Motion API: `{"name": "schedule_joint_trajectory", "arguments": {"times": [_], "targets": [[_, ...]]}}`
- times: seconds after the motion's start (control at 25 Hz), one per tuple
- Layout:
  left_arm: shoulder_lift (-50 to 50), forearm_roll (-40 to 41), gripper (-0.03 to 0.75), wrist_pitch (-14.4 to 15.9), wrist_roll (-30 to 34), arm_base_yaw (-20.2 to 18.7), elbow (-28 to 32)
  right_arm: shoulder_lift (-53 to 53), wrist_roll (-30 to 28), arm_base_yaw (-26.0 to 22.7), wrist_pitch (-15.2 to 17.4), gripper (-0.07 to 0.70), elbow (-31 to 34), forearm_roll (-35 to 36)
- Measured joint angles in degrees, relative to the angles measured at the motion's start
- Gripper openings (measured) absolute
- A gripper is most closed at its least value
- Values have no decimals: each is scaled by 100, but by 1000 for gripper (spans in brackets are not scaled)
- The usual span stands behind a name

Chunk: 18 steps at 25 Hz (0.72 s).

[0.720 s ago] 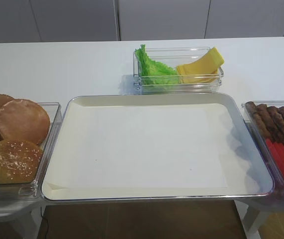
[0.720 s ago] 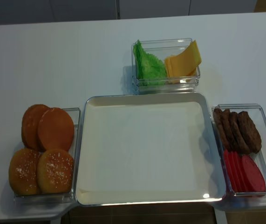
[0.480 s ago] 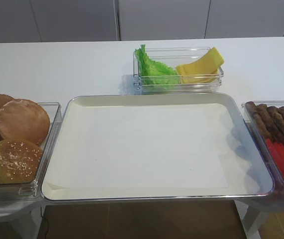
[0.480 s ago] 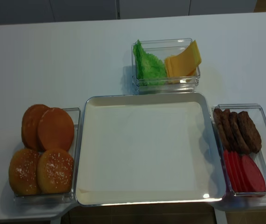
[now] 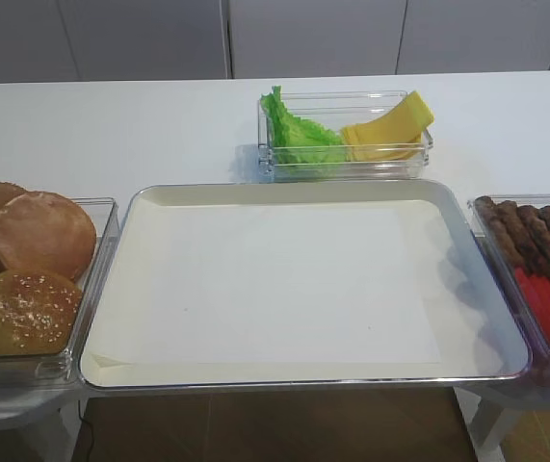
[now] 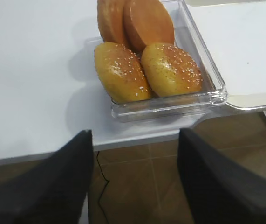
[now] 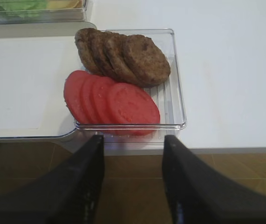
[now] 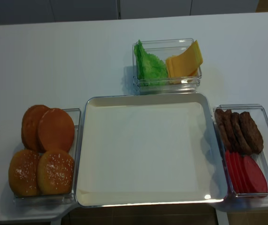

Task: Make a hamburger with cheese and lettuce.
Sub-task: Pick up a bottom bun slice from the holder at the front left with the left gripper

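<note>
Nothing on the table has shifted since the earlier frames. From my seat, both arms hang back off the near table edge: my left gripper (image 6: 135, 179) hovers spread before the bun box (image 6: 212, 84), my right gripper (image 7: 133, 182) spread before the box of patties (image 7: 123, 56) and tomato slices (image 7: 112, 102). No bun sits on the tray (image 8: 148, 204). Crinkly green lettuce (image 8: 150, 65) and fanned yellow cheese (image 8: 185, 61) share the far clear box.
</note>
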Motion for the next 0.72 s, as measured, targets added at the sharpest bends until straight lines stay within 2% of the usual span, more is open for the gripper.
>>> {"name": "schedule_joint_trajectory", "arguments": {"times": [0.2, 0.36, 0.56, 0.72], "targets": [[11, -77, 425, -15, 83, 0, -182, 0, 0, 0, 0, 313, 0, 0], [549, -104, 425, -63, -135, 0, -405, 0, -11, 0, 0, 313, 0, 0], [1523, -106, 424, -377, -355, 0, -755, 0, -11, 0, 0, 313, 0, 0], [2432, -106, 417, -640, -847, 0, -1098, 0, -11, 0, 0, 313, 0, 0]]}}
